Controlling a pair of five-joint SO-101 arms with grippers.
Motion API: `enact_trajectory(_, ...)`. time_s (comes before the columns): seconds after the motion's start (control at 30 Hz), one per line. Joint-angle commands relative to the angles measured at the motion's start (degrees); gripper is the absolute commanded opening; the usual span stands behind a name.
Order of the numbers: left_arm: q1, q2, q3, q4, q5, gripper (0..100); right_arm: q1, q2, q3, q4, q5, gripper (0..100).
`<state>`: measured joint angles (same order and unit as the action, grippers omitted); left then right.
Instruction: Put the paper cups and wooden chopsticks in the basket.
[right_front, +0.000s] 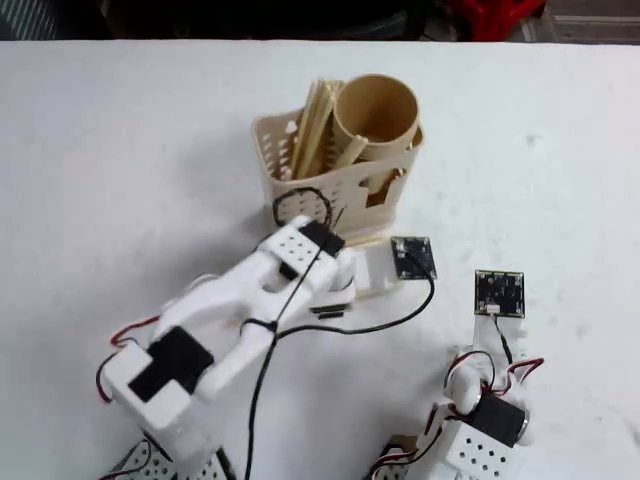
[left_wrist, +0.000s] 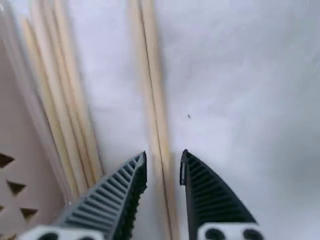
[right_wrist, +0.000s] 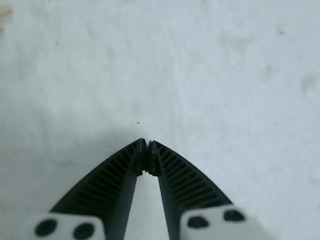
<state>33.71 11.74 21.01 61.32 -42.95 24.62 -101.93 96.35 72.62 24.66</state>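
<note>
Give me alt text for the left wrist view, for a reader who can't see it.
The left gripper, its two dark ribbed fingers slightly apart, straddles a pair of wooden chopsticks seen against the white table. Close by, further chopsticks lie next to the beige basket wall.

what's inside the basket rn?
A paper cup and a bundle of chopsticks stand in the basket. Its floor is hidden by them and its walls.

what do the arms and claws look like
The left arm and right arm are blocky white plastic with black motor blocks, black cables and red wires. The left claw and right claw are dark, ribbed and pointed, on white mounts.
</note>
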Motion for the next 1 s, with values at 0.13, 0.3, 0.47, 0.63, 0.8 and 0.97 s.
enact_trajectory(0.13,-2.24,2.59,-3.25,-2.90,-0.97,12,0.22,-1.01,0.53,0.13,-0.35,1.8)
enact_trajectory(0.3,-2.86,4.44,-3.34,-5.27,-1.32,10,0.22,-1.01,0.53,0.13,-0.35,1.8)
enact_trajectory(0.47,-2.59,4.88,-3.34,-5.10,-1.32,8,0.22,-1.01,0.53,0.13,-0.35,1.8)
enact_trajectory(0.63,-2.51,4.97,-3.25,-4.92,-1.32,7,0.22,-1.01,0.53,0.13,-0.35,1.8)
enact_trajectory(0.8,-2.42,4.62,-3.25,-4.92,-1.32,3,0.22,-1.01,0.53,0.13,-0.35,1.8)
enact_trajectory(0.97,-2.42,2.33,-3.25,-2.99,-1.32,2,0.22,-1.01,0.53,0.13,-0.35,1.8)
